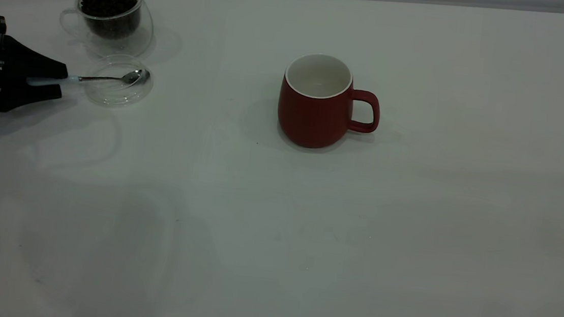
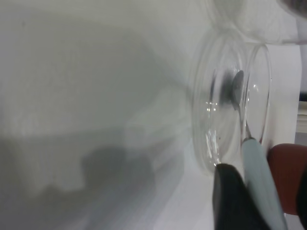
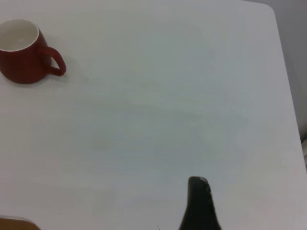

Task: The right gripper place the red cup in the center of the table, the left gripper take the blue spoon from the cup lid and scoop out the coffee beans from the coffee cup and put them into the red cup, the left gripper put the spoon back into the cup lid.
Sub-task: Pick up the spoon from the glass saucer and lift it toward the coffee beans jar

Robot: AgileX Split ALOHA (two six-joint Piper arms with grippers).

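The red cup [image 1: 315, 105] stands upright mid-table [image 1: 408, 231], handle toward the right arm's side. At the far left, the left gripper [image 1: 61, 82] seems to be still closing on the spoon [image 1: 90, 79] handle, its bowl resting in the lid [image 1: 117, 82]. Behind sits the coffee cup [image 1: 110, 16] of beans [image 1: 107, 3]. The right gripper [image 3: 199, 206] hangs well apart; it is open.

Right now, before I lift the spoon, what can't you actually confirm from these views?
- Left gripper on the blue spoon: whether its fingers have closed on the handle; fingers overlap it in exterior view, left wrist view blurred.
- Right gripper: only one fingertip enters the right wrist view; it is open, but how wide can't be seen.
- Red cup: bottom looks empty, too dim to be sure.
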